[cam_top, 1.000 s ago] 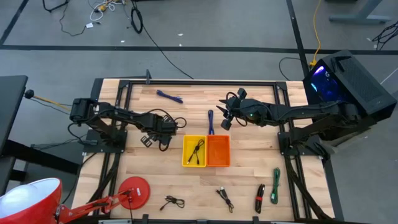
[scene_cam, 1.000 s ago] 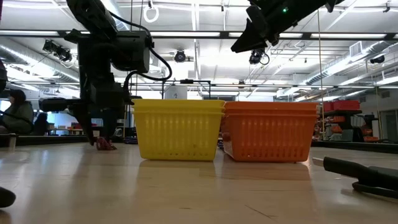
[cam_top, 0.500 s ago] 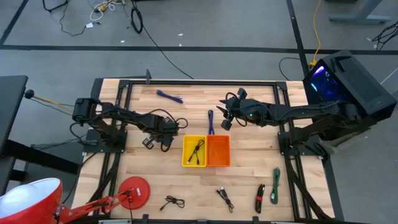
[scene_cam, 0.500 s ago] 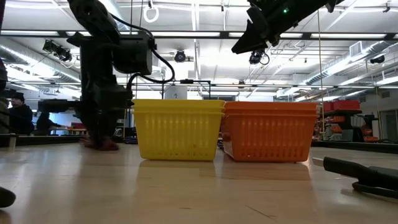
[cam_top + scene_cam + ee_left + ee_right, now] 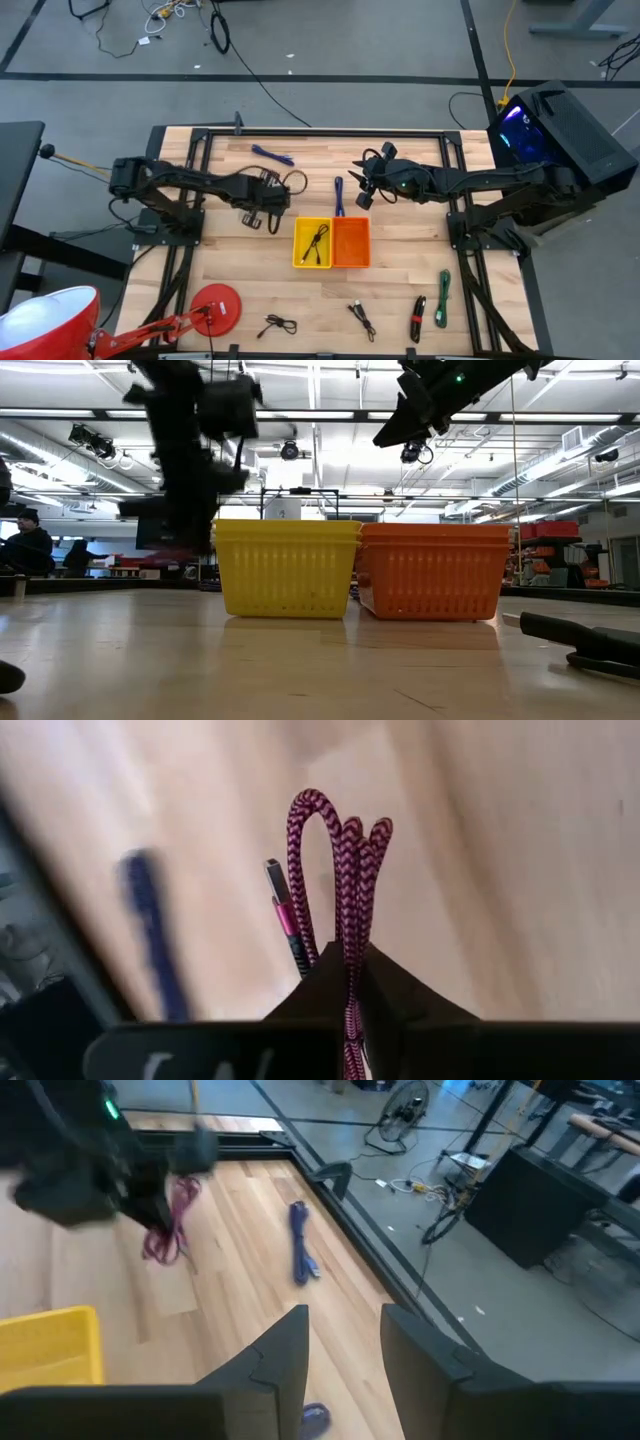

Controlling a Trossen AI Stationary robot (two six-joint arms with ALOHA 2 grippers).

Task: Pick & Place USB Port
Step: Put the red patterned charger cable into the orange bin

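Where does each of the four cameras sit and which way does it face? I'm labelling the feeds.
High: overhead, straight down; both arms, yellow bin.
Low: table height, level across; yellow bin, arms above.
Left wrist: on the left arm; left pincer shut on the magenta cable.
Right wrist: on the right arm; open right pincer, blue cable.
Shared: the right wrist view also shows the magenta cable.

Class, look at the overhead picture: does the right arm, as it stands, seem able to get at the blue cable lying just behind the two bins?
Probably yes. The right gripper hangs with its fingers apart just beside the blue cable, and nothing lies between them. The left gripper, shut on a magenta cable, is across the table, clear of that path.
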